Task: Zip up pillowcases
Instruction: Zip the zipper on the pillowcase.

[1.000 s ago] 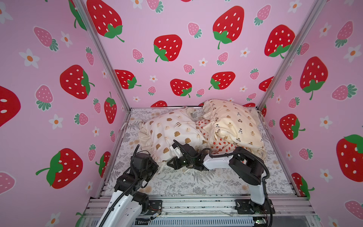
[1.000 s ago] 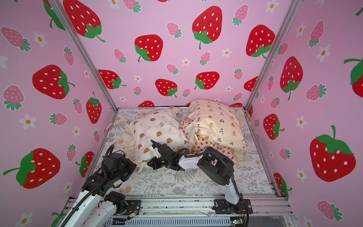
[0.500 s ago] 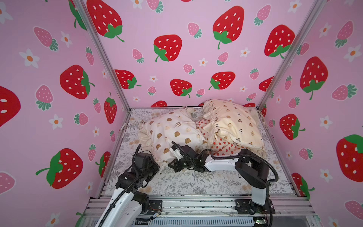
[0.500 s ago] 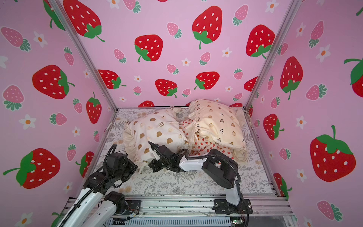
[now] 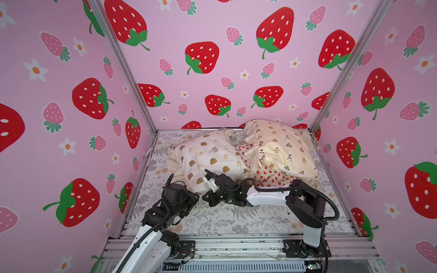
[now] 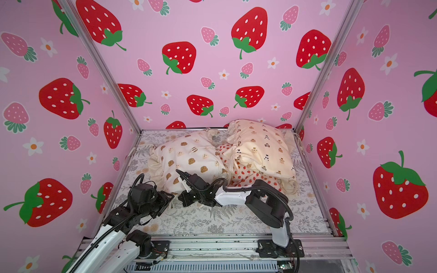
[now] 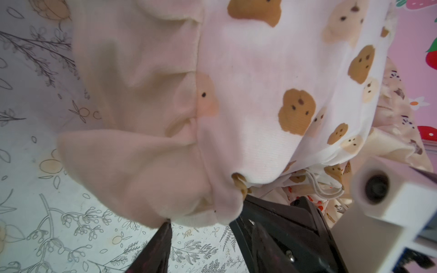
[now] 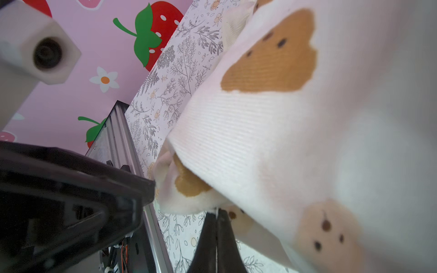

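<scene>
**Both grippers at the near corner of the bear-blob pillowcase**

On the left, the left gripper has its fingers spread. The cream frilled corner of the bear-blob pillowcase hangs right at their tips, and they are not clamped on it. This cover, white with brown bear blobs, lies on the left half of the fern-print sheet, with its near corner between the two grippers. Just right of that corner, the right gripper has its fingers pressed together, tips against a fold of the same cover. Whether they pinch anything there cannot be told. Further right, the strawberry pillowcase touches the bear-blob one and lies partly beneath the tiny-bear pillowcase. That one rests toward the back right corner.
</scene>
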{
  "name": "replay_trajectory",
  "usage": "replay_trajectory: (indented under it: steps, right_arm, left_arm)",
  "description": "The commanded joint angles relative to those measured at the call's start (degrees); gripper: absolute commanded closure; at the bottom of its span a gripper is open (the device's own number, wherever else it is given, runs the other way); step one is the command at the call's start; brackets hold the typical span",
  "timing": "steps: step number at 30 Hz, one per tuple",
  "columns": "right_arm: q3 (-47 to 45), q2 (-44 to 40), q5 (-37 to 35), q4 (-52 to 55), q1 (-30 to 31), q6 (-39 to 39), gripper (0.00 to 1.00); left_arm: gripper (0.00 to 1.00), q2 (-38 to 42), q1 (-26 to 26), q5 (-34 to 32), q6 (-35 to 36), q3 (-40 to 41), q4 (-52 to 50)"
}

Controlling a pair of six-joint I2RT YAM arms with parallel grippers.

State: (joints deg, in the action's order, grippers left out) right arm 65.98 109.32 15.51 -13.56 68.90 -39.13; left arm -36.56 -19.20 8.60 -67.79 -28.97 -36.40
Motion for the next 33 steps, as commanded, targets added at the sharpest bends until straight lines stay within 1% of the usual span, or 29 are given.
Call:
replay_trajectory:
  steps: [1,4,5,7,10,12,13,14,15,17,19,21,25,29,31,33]
  right_arm:
    - [1.35,-2.51,-0.68,0.91,0.70,0.52,0.97]
    - [1.87,-2.53,-0.45,1.96,0.94,0.85,0.97]
    - [1.88,-2.61,-0.42,2.04,1.05,0.83,0.97]
    - [1.79,-3.00,-0.82,2.56,1.23,0.87,0.97]
    - [1.51,-3.32,-1.21,2.73,1.41,0.89,0.96]
    - [1.43,-3.27,-1.18,2.93,1.41,0.73,0.92]
    - [1.28,-3.36,-1.23,2.93,1.41,0.69,0.89]
    - [1.11,-3.52,-1.19,2.93,1.41,0.43,0.85]
    - [0.85,-3.82,-1.18,2.93,1.41,0.26,0.82]
    - [-0.12,-4.86,-1.18,2.93,1.41,-0.76,0.79]
    - [-1.58,-6.14,-1.43,2.75,1.32,-2.60,0.71]
    - [-3.69,-7.79,-1.12,1.34,1.06,-5.36,0.70]
    - [-8.96,-10.41,0.78,-6.04,0.46,-11.94,0.66]
    - [-12.31,-9.34,3.06,-15.51,-0.10,-18.99,0.65]
    - [-13.10,-8.48,3.13,-17.98,-0.24,-20.93,0.64]
    - [-13.76,-7.62,3.38,-20.05,-0.88,-22.48,0.61]
  left_arm:
    - [0.43,-2.72,-0.49,-1.91,-2.28,1.08,5.02]
    - [0.45,-4.22,-0.49,-4.05,-2.92,2.15,9.60]
    - [0.50,-4.84,-0.50,-4.29,-3.33,2.49,10.31]
    - [0.65,-5.49,-0.49,-4.87,-3.22,2.63,10.61]
    - [0.77,-4.88,-0.49,-5.72,-3.84,3.55,11.08]
    - [0.88,-3.88,-0.49,-6.29,-3.93,3.92,10.86]
    - [0.91,-3.36,-0.53,-6.71,-3.92,4.04,10.44]
    - [0.93,-2.82,-0.49,-7.16,-3.89,4.09,9.60]
    - [1.00,-2.37,-0.40,-7.28,-3.77,4.10,9.37]
    - [1.00,-1.23,-0.15,-7.19,-3.08,4.15,9.23]
    - [1.00,-0.31,-0.05,-7.19,-2.33,4.21,9.74]
    - [1.00,0.87,0.00,-6.79,-1.59,4.88,11.38]
    - [1.00,3.16,0.48,-4.21,-0.76,6.52,15.56]
    - [1.00,5.83,0.57,-1.86,-2.25,8.73,20.11]
    - [1.00,7.17,0.57,-1.41,-3.04,9.28,20.39]
    - [1.00,8.75,0.61,-1.10,-2.38,9.46,20.54]
